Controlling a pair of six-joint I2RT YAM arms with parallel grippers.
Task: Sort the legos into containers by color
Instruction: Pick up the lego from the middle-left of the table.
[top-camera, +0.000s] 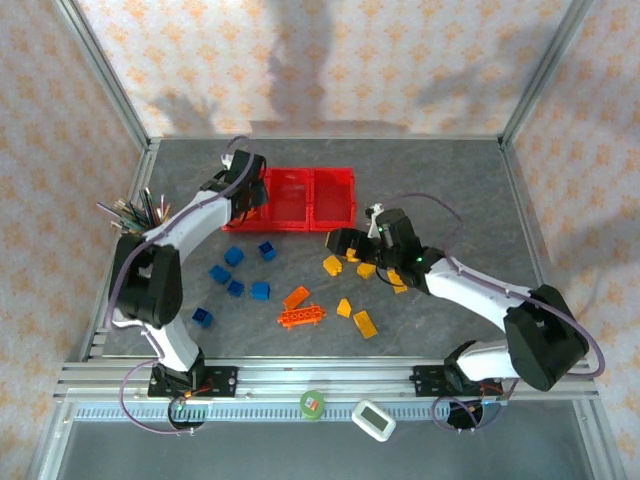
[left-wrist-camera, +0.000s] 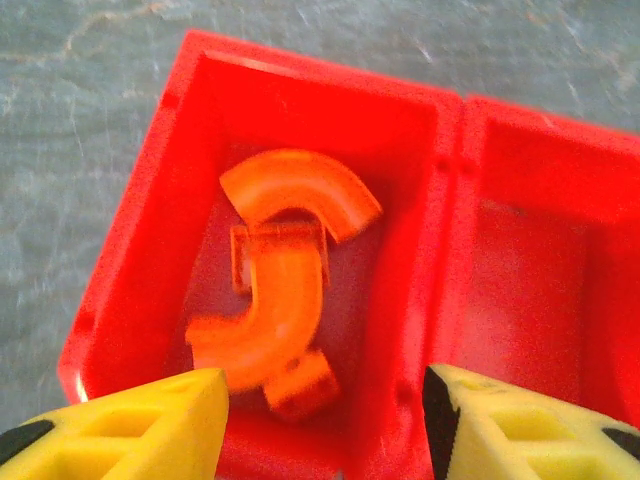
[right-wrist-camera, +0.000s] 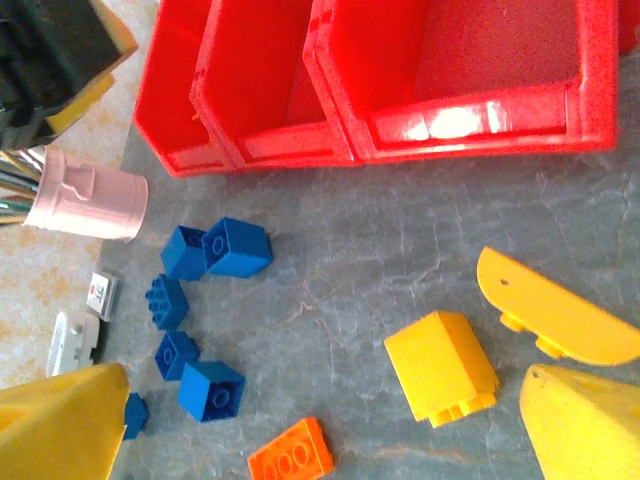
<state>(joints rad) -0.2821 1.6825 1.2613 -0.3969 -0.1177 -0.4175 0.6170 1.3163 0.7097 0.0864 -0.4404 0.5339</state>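
Risk at the rim: my left end effector (left-wrist-camera: 322, 398) hangs over the leftmost bin (left-wrist-camera: 155, 230) of the red tray (top-camera: 330, 214), fingers apart and holding nothing. I judge that pulling back low could hook the near wall and drag all three joined bins across the worktop (top-camera: 440, 180). Just below the tray's right corner in the overhead view, my right end effector (right-wrist-camera: 325, 400) is spread wide and empty above a yellow wedge (right-wrist-camera: 440, 365). A curved yellow piece (right-wrist-camera: 555, 305) lies just beside the wedge, so a careless close could pinch both or squirt the sloped wedge away. Both arms crowd the tray, and a hurried delivery could bring them together. In the leftmost bin lie two orange arches (left-wrist-camera: 295, 195), one overlapping the other, with a small orange piece (left-wrist-camera: 300, 385) at the lower end. The parts of the other two bins (right-wrist-camera: 520, 60) that I can see hold no bricks. Blue bricks (top-camera: 235, 257) wait on the worktop at centre left.
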